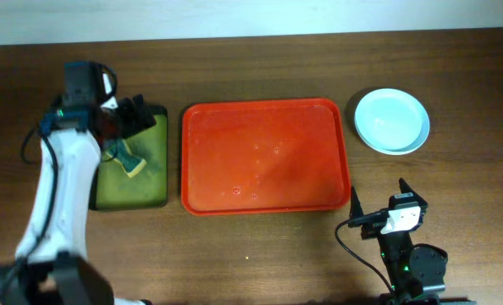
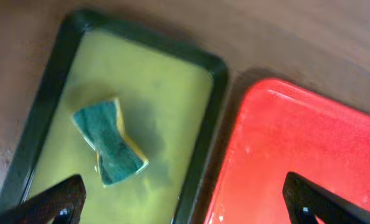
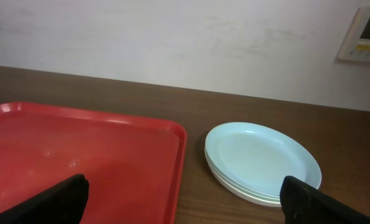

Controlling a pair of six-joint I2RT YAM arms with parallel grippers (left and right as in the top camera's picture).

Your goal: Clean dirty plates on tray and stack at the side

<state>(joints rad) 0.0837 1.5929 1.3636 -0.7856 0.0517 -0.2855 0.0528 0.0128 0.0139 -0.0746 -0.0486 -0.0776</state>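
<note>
The red tray (image 1: 264,157) lies mid-table with no plates on it, only small wet specks. It also shows in the left wrist view (image 2: 309,149) and the right wrist view (image 3: 79,155). The plates (image 1: 391,120) sit stacked on the table to the right of the tray, pale blue on top, and appear in the right wrist view (image 3: 263,160). My left gripper (image 1: 137,114) is open and empty above the black tray; its fingertips (image 2: 185,202) straddle that tray's right rim. My right gripper (image 1: 378,203) is open and empty near the front edge, its fingertips (image 3: 185,199) aimed between tray and plates.
A black tray with a yellow-green inside (image 1: 154,182) sits left of the red tray and holds a green and yellow sponge (image 1: 131,161), also seen in the left wrist view (image 2: 110,142). A wall runs behind the table, with a small wall panel (image 3: 362,34).
</note>
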